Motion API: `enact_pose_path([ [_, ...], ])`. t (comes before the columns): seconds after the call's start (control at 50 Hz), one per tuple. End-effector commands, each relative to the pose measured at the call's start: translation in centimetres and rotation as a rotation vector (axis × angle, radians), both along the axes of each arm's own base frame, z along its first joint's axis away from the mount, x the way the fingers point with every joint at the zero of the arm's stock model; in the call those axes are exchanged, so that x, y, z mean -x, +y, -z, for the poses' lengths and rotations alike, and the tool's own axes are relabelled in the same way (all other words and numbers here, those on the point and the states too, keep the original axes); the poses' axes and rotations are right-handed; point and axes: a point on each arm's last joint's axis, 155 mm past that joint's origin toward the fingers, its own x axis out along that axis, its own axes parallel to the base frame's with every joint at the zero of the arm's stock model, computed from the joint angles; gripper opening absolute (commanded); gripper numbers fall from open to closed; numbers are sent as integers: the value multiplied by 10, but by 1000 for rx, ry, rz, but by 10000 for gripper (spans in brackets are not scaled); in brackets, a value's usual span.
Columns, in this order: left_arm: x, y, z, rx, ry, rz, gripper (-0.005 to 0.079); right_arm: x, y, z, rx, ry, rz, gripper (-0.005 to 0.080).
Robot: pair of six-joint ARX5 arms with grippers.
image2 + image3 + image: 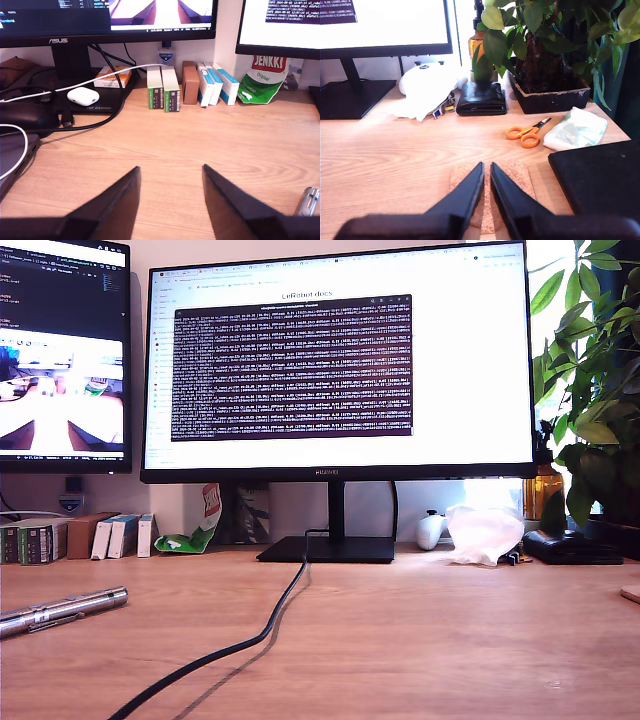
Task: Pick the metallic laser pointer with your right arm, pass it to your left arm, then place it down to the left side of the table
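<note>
Laser pointer: slim shiny ridged metal

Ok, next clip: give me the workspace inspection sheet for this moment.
Surface: wooden table, bare in the middle.
Job's things: laser pointer lying flat at the exterior view's left, ungripped.
Clutter: small boxes, scissors, wallet, cork coaster.
Grippers: my first gripper open, empty; my second gripper shut, empty, over the coaster.
Cables: black cable running from the monitor stand across the table.
Surroundings: monitor, plant.
</note>
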Motion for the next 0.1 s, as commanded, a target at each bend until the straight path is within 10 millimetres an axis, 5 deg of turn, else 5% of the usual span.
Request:
enact_pose_path([
  [0.0,1,-1,18,-5,43,2,348,0,1,-1,-4,-3,-3,-13],
  [0.08,1,-1,18,-5,43,2,348,0,1,-1,-4,-3,-3,-13],
])
